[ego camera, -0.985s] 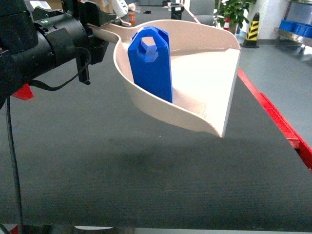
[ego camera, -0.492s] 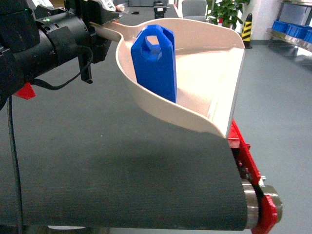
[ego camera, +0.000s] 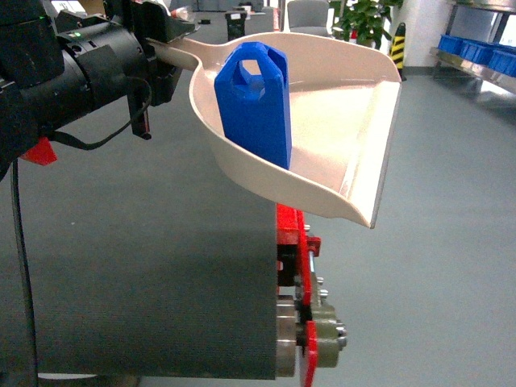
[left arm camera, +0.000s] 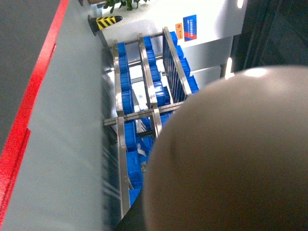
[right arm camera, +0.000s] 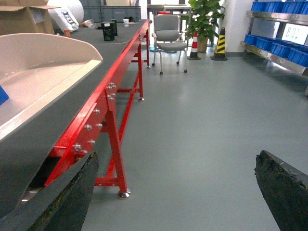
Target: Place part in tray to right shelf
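One part, bright blue with a looped top, stands upright inside one tray, leaning on the curved wall at the handle end. Tray is airborne, its front lip past the end of the conveyor belt and over bare floor.

Left gripper sits at the handle's far end, directly behind the part; its fingers close on the tray handle, seen in the head view. Left wrist view is filled only at lower right by the tray's shadowed underside.

Right gripper: two dark fingers spread wide apart, nothing between them, only floor ahead. Tray rim shows to their left, red conveyor frame just beside.

Step in hand, as I judge it: carry phase, tray and part in transit toward the right shelf. That rack shows in the left wrist view beyond the tray, well apart, steel rails, many blue crates, count uncertain.

Next move calls for keeping the tray level so the upright part does not tip toward the lip, then bringing the lip up to the shelf rail.

Also: one office chair, one plant, two cones.
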Controlling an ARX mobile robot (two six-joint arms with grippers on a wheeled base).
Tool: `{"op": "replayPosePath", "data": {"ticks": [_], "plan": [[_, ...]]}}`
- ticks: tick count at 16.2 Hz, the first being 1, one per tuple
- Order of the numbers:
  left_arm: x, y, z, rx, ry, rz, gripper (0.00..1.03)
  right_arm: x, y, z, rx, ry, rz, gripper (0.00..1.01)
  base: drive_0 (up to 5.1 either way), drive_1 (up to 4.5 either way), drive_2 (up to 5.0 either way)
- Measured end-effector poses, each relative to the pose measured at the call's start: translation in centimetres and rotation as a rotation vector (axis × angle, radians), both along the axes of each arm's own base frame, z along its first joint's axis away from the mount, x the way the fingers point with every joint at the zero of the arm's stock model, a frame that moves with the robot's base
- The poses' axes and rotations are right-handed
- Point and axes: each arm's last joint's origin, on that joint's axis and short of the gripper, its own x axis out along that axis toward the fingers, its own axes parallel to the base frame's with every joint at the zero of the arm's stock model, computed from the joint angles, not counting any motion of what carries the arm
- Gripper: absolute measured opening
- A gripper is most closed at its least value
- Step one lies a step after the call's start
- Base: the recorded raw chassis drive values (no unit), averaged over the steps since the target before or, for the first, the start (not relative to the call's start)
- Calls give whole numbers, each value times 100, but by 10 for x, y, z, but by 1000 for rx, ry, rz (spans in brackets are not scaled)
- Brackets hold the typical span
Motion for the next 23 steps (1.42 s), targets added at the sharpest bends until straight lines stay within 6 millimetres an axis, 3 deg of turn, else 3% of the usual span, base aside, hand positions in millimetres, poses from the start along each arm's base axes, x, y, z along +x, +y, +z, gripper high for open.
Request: {"op": "replayPosePath", "data": {"ticks": [23], "plan": [[0, 0, 1, -1, -6, 0, 14, 0, 0, 0, 0, -2, 0, 98, 504, -242, -242]]}}
